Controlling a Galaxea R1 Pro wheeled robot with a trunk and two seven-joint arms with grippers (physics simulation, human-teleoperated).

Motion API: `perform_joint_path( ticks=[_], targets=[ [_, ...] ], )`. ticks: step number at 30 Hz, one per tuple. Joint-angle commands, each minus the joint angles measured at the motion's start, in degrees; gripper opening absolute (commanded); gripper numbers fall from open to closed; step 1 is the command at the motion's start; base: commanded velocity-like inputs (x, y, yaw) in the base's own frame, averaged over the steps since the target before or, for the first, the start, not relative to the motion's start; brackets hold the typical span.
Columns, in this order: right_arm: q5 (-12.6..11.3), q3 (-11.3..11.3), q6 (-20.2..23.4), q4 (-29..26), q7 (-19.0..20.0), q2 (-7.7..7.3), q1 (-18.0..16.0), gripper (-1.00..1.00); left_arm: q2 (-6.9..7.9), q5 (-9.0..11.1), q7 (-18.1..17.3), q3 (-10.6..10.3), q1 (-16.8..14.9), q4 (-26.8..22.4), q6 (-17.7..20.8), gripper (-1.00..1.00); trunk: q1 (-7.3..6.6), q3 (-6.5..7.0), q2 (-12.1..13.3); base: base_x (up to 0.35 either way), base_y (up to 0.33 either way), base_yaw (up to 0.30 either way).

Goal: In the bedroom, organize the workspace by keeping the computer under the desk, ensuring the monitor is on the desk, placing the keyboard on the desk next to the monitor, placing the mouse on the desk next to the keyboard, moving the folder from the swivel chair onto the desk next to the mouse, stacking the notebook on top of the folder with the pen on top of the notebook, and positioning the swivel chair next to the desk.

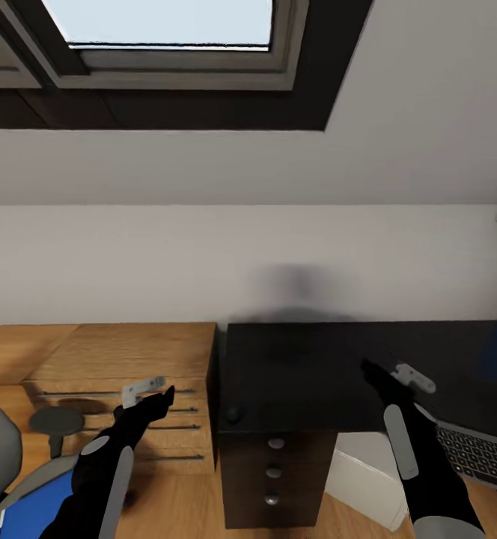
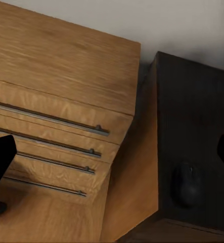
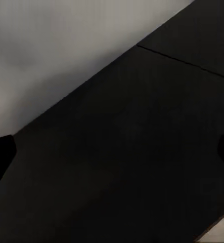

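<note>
The black desk [image 1: 316,367] is seen against the white wall, beneath a slanted skylight [image 1: 166,22]. Three round-knobbed drawers [image 1: 275,471] sit closed at its left end; their contents cannot be seen. The mouse [image 1: 235,413] lies on the desktop near the front left corner, and is shown in the left wrist view too [image 2: 187,183]. The keyboard [image 1: 479,454] is seen at the right edge, on the desk's right-hand part, at its front edge; its key lettering is too small to be read. A wooden dresser [image 1: 129,374] with bar handles stands just left of the desk, drawers shut. The swivel chair [image 1: 9,479] is at lower left with a blue folder [image 1: 28,513] on its seat. The left gripper [image 1: 155,397] hangs before the dresser, the right gripper [image 1: 376,367] over the desktop; both are spread apart and hold nothing.
</note>
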Motion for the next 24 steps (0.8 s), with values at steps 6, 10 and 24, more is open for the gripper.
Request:
perform_joint_path(
  ticks=[6, 10, 24],
  targets=[
    [4.5, 1.1, -2.9, 1.6, -0.3, -0.04, -0.1, 1.00, -0.03, 0.3, 0.2, 0.0, 0.0, -0.1, 0.3, 1.00, 0.02, -0.09, -0.1, 0.000, 0.000, -0.290],
    [6.1, 1.5, -4.8, 2.1, -0.3, -0.07, -0.1, 1.00, -0.03, 0.3, 0.2, 0.0, 0.0, -0.1, 0.3, 1.00, 0.02, -0.09, -0.1, 0.000, 0.000, -0.295],
    [7.7, 1.8, -11.5, 5.9, -0.3, -0.32, -0.2, 1.00, 0.00, 0.3, 0.2, 0.0, 0.0, -0.1, 0.3, 1.00, 0.02, -0.09, -0.1, 0.000, 0.000, -0.297]
  ],
)
